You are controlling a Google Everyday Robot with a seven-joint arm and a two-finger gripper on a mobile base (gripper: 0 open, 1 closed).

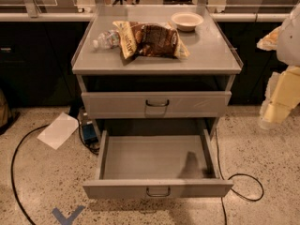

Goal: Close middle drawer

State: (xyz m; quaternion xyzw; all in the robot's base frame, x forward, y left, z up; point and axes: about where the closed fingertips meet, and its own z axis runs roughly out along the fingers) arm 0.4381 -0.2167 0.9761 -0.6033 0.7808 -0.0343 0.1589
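The middle drawer (157,163) is pulled far out of the grey cabinet toward me, and its grey inside is empty. Its low front panel (112,189) carries a small dark wire handle (158,191) at the centre. Above it, another drawer front (197,104) with its own handle sits almost flush with the cabinet. My gripper (277,108) and pale arm are at the right edge of the view, to the right of the cabinet, above the floor, and apart from the open drawer.
On the cabinet top (206,55) lie a brown and yellow chip bag (150,39), a plastic water bottle (107,39) and a white bowl (186,20). A white sheet (58,130), black cables (243,186) and a blue tape mark (68,214) are on the floor.
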